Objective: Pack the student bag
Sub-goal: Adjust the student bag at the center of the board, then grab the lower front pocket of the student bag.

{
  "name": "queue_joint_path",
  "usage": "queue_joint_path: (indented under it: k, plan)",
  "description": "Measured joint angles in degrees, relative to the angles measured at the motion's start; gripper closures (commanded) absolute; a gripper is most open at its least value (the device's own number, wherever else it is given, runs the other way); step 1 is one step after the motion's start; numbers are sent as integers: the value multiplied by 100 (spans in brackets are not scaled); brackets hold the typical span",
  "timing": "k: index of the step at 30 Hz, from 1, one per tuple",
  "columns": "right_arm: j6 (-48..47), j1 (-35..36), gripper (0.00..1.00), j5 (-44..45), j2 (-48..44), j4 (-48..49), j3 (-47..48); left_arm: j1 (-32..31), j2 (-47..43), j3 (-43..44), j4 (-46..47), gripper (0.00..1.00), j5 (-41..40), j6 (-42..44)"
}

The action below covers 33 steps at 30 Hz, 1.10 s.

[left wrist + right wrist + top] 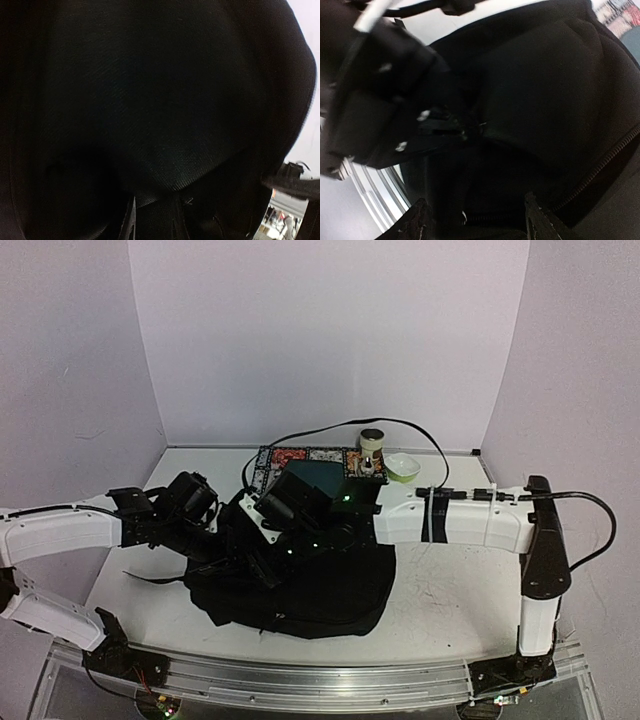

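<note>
The student bag (310, 590), a large soft black backpack, lies near the front middle of the table. My left gripper (262, 558) reaches in from the left and pinches a fold of the bag's black fabric (170, 165); its fingers (131, 220) stand close together around that fold. In the right wrist view the left gripper (445, 125) shows holding up the bag's edge. My right gripper (477, 220) hangs open over the dark inside of the bag (545, 100), with nothing between its fingers (535, 215). A zipper (605, 165) runs along the right side of the opening.
Behind the bag lie a colourful patterned flat item (300, 457) and a teal one (325, 476). A small jar (372, 446) and a pale green bowl (402, 467) stand at the back right. A black cable (420, 435) loops over the rear.
</note>
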Motion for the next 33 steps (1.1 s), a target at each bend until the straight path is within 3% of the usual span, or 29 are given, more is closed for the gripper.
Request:
queue_joint_path:
  k: [6, 15, 23, 33]
  plan:
    - [182, -26, 38, 198, -634, -67, -613, -518, 262, -4, 615, 77, 258, -314]
    - [161, -43, 43, 319, -1147, -373, -678, -594, 9, 17, 822, 71, 169, -490]
    - [-220, 26, 50, 253, -905, -735, -25, -593, -406, 358, 42, 60, -604, -374]
    - [-611, 130, 57, 97, 31, -1298, 488, -592, -289, 298, -432, 57, -957, -298]
